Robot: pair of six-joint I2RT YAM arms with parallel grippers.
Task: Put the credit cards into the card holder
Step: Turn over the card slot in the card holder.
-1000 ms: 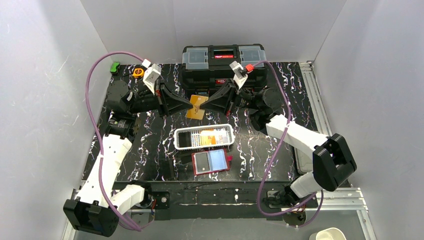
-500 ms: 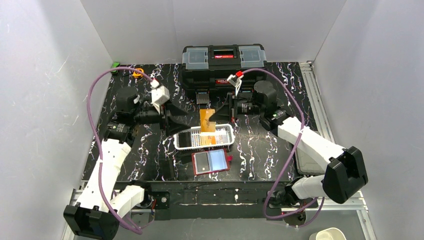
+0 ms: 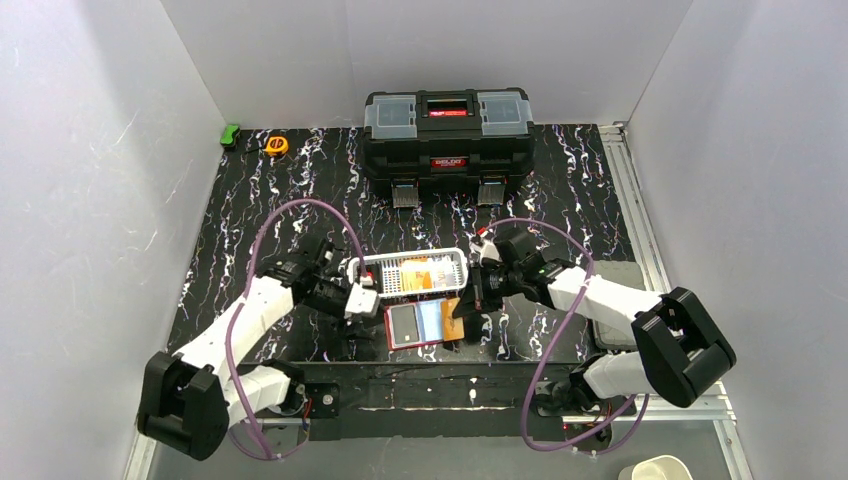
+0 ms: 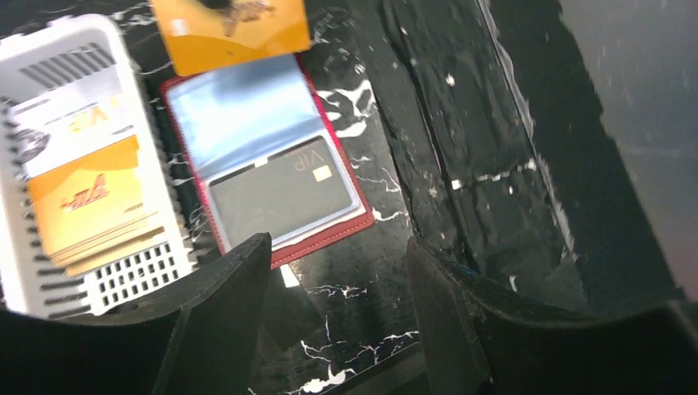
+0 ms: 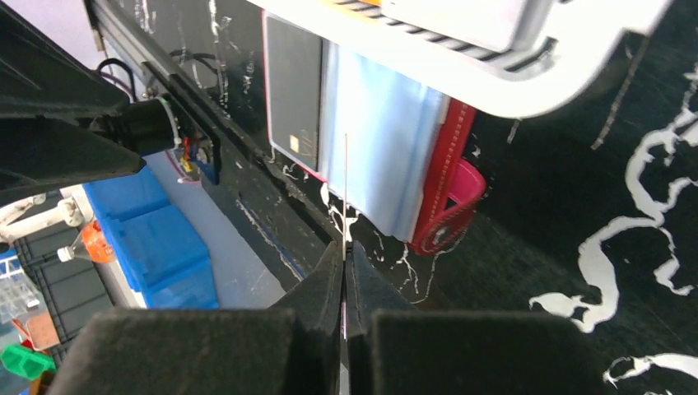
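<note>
The orange card (image 4: 230, 29) had come down from mid-air by the toolbox (image 3: 447, 130). It was now pinched edge-on in the closed right claw (image 5: 345, 247) at the right end of the open red holder (image 4: 325, 239). The holder lay flat near the table's (image 3: 300, 190) front edge, a black card (image 4: 280, 193) in one pocket. Just behind it sat a white basket (image 4: 123, 280) of cards (image 4: 90, 206). The left claw (image 4: 337, 247) had dropped too and hung open and empty by the basket's left end.
</note>
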